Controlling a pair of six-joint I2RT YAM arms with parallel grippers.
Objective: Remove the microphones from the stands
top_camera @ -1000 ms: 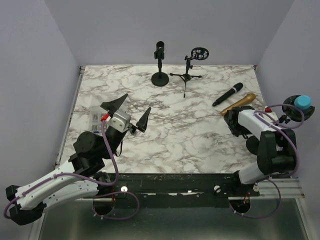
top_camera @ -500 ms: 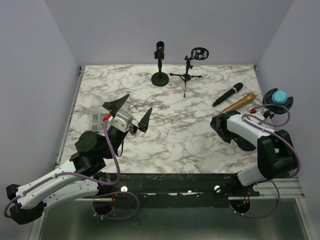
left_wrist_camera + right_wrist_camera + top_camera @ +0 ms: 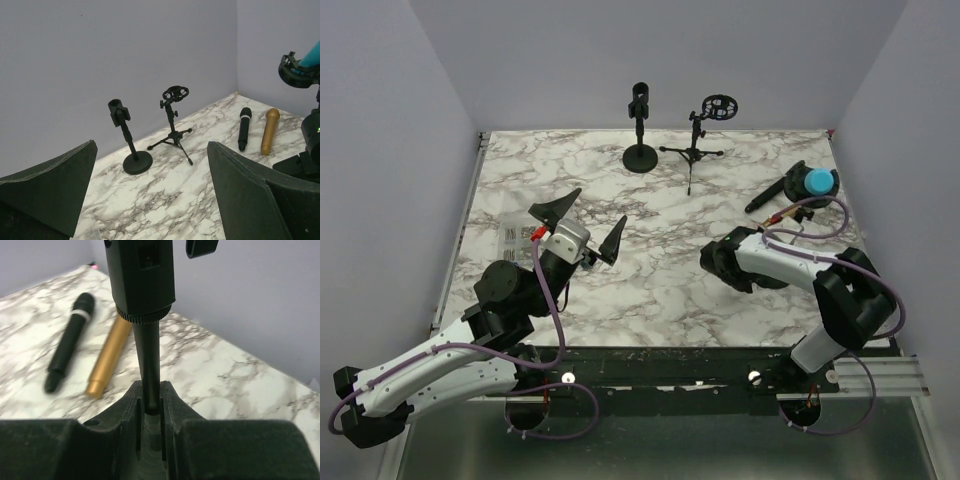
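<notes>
A blue-topped microphone (image 3: 817,182) sits in the black ring mount (image 3: 798,186) of a stand, held in the air over the right side of the table. My right gripper (image 3: 151,400) is shut on the stand's thin black pole (image 3: 149,360). In the top view the right gripper (image 3: 788,208) is below and to the left of the mount. The left wrist view shows the microphone (image 3: 311,53) at its right edge. My left gripper (image 3: 582,222) hovers open and empty over the table's left half, far from the stand.
A black microphone (image 3: 69,340) and a gold one (image 3: 107,359) lie side by side under the held stand. A round-base stand (image 3: 640,135) and a tripod stand (image 3: 698,140) are at the back. A clear labelled box (image 3: 512,236) lies at the left.
The right arm has swung left, carrying the stand and blue microphone from beyond the table's right edge to above the two lying microphones. The left arm has barely moved.
</notes>
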